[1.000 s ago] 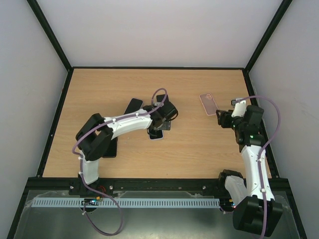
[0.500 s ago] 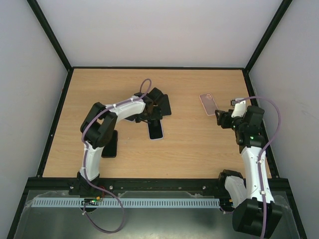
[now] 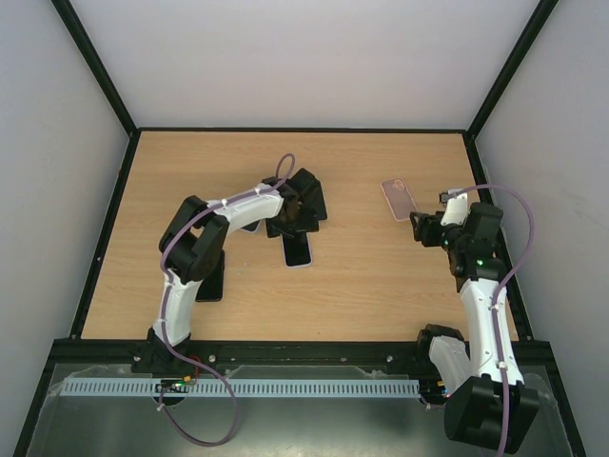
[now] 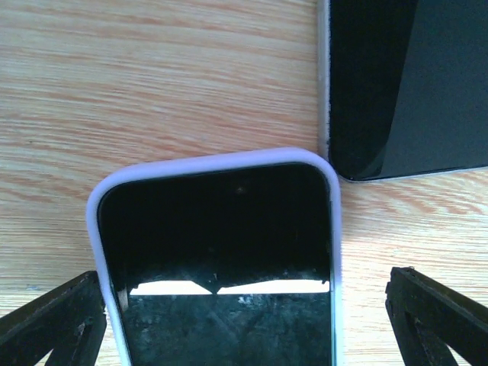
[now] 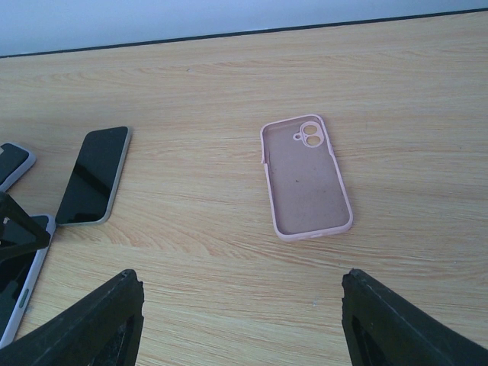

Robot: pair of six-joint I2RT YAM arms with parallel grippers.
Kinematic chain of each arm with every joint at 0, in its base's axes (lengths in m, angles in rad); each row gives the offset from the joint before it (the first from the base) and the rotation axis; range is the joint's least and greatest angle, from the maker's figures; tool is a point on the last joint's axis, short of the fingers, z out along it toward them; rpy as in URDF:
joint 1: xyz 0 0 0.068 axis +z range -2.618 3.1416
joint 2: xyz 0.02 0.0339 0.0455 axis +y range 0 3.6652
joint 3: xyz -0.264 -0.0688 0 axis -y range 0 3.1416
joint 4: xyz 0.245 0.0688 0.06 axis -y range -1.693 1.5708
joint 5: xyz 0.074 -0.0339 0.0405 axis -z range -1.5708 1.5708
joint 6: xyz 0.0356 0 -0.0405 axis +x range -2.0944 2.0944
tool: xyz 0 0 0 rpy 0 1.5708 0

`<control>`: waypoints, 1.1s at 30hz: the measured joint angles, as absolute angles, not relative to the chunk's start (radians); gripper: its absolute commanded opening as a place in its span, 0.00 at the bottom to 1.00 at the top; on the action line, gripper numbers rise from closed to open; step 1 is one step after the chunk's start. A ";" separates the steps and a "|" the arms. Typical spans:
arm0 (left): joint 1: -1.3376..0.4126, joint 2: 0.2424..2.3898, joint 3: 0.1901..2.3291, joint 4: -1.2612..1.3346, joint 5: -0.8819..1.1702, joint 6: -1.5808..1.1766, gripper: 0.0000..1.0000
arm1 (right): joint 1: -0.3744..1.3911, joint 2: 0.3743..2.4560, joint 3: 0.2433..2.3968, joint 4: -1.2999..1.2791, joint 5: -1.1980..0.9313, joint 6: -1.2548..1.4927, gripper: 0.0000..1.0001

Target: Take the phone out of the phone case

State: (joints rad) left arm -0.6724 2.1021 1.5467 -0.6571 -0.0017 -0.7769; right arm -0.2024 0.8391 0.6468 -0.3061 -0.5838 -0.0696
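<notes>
I saw the left fingers [image 4: 46,328] spread either side of the black phone in its lilac rubber case [image 4: 217,229], flat on the wooden bench [image 4: 152,76] just beside a bare black phone [image 4: 396,84], its long axis running between them. The right fingers [image 5: 99,320], also spread, hung well apart from that bare phone.

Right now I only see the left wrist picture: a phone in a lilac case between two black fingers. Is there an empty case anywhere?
Observer: Yes, a pink empty case lies flat ahead of the right gripper, whose jaws are open.
Operator: Any phones besides my two?
Observer: A third dark phone lies by the elbow of the left arm, partly hidden by it from above.
</notes>
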 measured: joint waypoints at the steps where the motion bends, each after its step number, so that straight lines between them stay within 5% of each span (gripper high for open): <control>1: -0.674 2.108 1.560 -0.674 0.000 -0.779 0.99 | -0.202 0.839 0.647 -0.306 -0.584 -0.071 0.70; 14: -0.693 2.211 1.709 -0.830 -0.031 -0.855 0.88 | -0.202 0.832 0.647 -0.308 -0.593 -0.079 0.70; 22: -0.696 2.214 1.715 -0.843 -0.041 -0.876 0.56 | -0.202 0.832 0.647 -0.309 -0.597 -0.082 0.70; 33: -0.771 1.863 1.382 -0.670 -0.007 -0.899 0.50 | -0.202 0.833 0.650 -0.315 -0.640 -0.080 0.60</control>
State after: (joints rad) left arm -0.7708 1.8629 1.3815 -0.6701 -0.0074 -0.8989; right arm -0.2024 0.8333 0.6502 -0.3149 -0.6399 -0.0803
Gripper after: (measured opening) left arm 0.681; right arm 0.647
